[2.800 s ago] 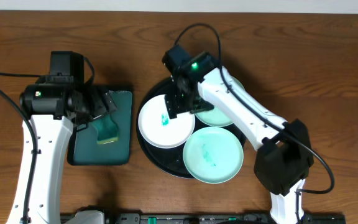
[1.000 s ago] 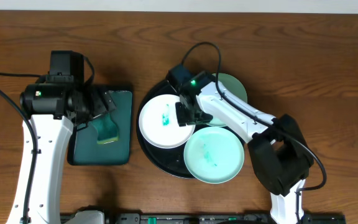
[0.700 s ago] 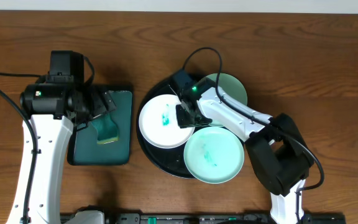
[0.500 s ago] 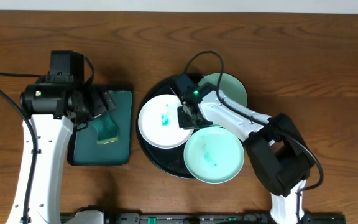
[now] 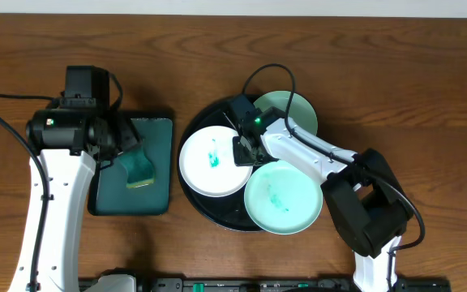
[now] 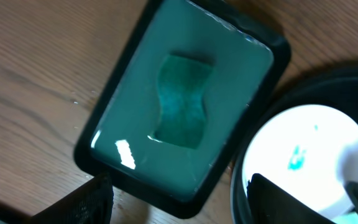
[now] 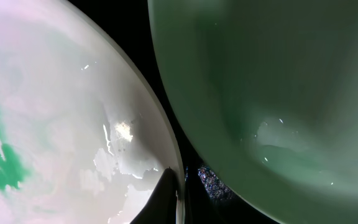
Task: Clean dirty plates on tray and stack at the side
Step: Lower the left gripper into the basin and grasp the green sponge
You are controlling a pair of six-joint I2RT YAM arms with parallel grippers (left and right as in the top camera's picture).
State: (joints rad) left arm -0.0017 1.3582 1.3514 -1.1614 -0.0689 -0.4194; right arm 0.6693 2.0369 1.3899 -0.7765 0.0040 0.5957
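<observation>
White plate [image 5: 205, 166], glossy, shallow and smeared teal, lies at the left of the round black tray [image 5: 209, 113]. The right claw [image 5: 246, 154] is pinched shut on its thin right rim.

Risks: the slick edge may slip, and lifting may knock the near mint plate [image 5: 283, 197] just beside it.

The left claw [image 5: 132, 138] stands wide over the soft sponge [image 5: 140, 168].

Legend: no text, label, brand name, number or sign can be read in the overhead view or in either wrist view. The teal-green smear at the centre of the white round plate [image 5: 205, 172] forms no readable character.
</observation>
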